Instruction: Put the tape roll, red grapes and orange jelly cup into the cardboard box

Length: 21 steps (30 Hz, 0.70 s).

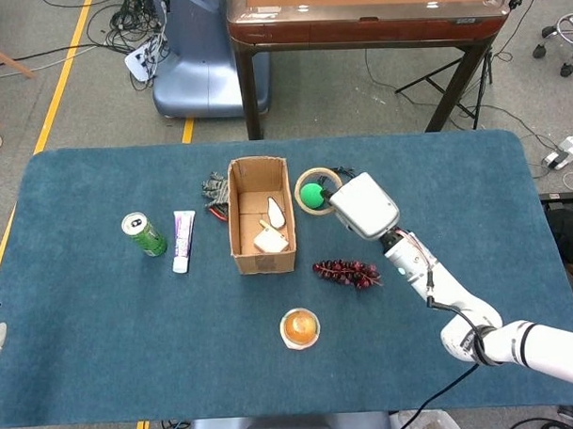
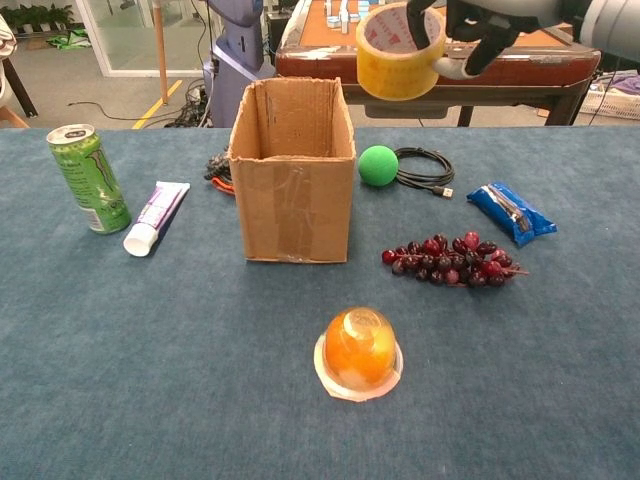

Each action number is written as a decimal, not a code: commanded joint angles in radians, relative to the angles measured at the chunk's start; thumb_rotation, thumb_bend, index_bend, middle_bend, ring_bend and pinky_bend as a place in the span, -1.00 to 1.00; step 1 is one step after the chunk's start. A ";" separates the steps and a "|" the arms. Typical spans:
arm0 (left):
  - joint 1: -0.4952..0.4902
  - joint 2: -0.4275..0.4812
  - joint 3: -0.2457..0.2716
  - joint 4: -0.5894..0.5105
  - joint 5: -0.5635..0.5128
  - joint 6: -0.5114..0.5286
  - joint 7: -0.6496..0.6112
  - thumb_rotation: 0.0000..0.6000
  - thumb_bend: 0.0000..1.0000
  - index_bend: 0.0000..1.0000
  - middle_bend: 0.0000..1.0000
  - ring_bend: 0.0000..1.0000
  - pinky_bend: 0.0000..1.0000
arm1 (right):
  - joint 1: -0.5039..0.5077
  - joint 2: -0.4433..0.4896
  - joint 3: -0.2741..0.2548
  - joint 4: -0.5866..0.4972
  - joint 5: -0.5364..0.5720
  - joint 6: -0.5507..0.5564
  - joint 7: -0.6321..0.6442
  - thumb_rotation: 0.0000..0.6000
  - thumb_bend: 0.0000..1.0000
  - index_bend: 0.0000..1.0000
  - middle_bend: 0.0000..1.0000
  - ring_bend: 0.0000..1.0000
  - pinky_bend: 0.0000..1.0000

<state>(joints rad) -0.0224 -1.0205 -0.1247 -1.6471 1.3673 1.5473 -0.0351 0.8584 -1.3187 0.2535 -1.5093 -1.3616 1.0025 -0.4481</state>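
Note:
My right hand (image 1: 363,205) (image 2: 478,20) holds the yellowish tape roll (image 1: 313,188) (image 2: 399,52) high in the air, just right of the open cardboard box (image 1: 260,215) (image 2: 292,170) and above the level of its rim. The red grapes (image 1: 346,272) (image 2: 450,259) lie on the blue cloth to the right of the box. The orange jelly cup (image 1: 300,328) (image 2: 360,352) stands dome up on the near side of the table. My left hand's fingertips show at the left edge of the head view.
A green ball (image 2: 378,165) and a black cable (image 2: 422,166) lie behind the grapes, a blue snack packet (image 2: 510,212) to their right. A green can (image 2: 88,178) and a toothpaste tube (image 2: 155,217) lie left of the box. The box holds some pale items (image 1: 271,230).

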 commanded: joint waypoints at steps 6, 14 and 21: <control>0.004 0.005 0.002 -0.004 0.005 0.005 -0.011 1.00 -0.34 -0.15 -0.12 -0.32 0.07 | 0.062 -0.102 0.010 0.048 0.003 -0.032 0.027 1.00 -0.17 0.39 1.00 1.00 1.00; 0.009 0.011 0.007 -0.011 0.027 0.019 -0.020 1.00 -0.34 -0.15 -0.12 -0.32 0.07 | 0.093 -0.183 0.005 0.093 -0.019 -0.022 0.056 1.00 -0.53 0.34 1.00 1.00 1.00; 0.011 0.017 0.008 -0.016 0.034 0.023 -0.036 1.00 -0.34 -0.15 -0.12 -0.32 0.07 | 0.109 -0.203 0.012 0.094 -0.030 -0.003 0.044 1.00 -1.00 -0.37 1.00 1.00 1.00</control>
<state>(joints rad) -0.0113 -1.0041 -0.1169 -1.6632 1.4012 1.5710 -0.0695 0.9670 -1.5206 0.2652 -1.4132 -1.3921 0.9967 -0.3997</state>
